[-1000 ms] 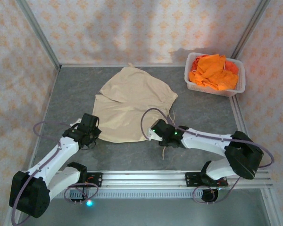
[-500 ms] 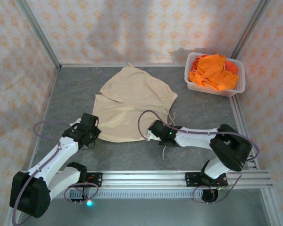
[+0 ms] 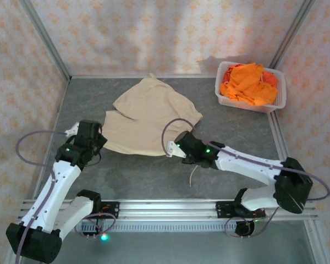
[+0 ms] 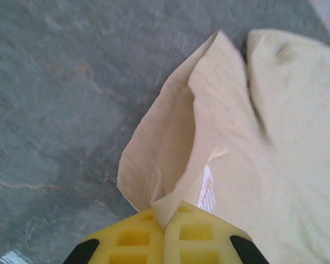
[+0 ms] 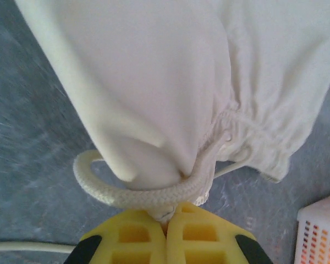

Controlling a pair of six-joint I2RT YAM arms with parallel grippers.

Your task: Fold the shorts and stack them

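Grey table (image 3: 137,177), beige shorts (image 3: 151,115) spread mid-table, white basket (image 3: 245,103) far right corner

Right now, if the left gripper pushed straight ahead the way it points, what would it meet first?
Likely the beige shorts pinched in the left gripper; their cloth lies directly ahead.

Spread shorts (image 3: 151,113) centre, L end effector (image 3: 102,144) at near-left edge, R end effector (image 3: 170,152) near-right; basket (image 3: 247,104) w/ piled shorts (image 3: 247,82) far-right.

No writing, label, brand, number or sign can be read anywhere in these views.
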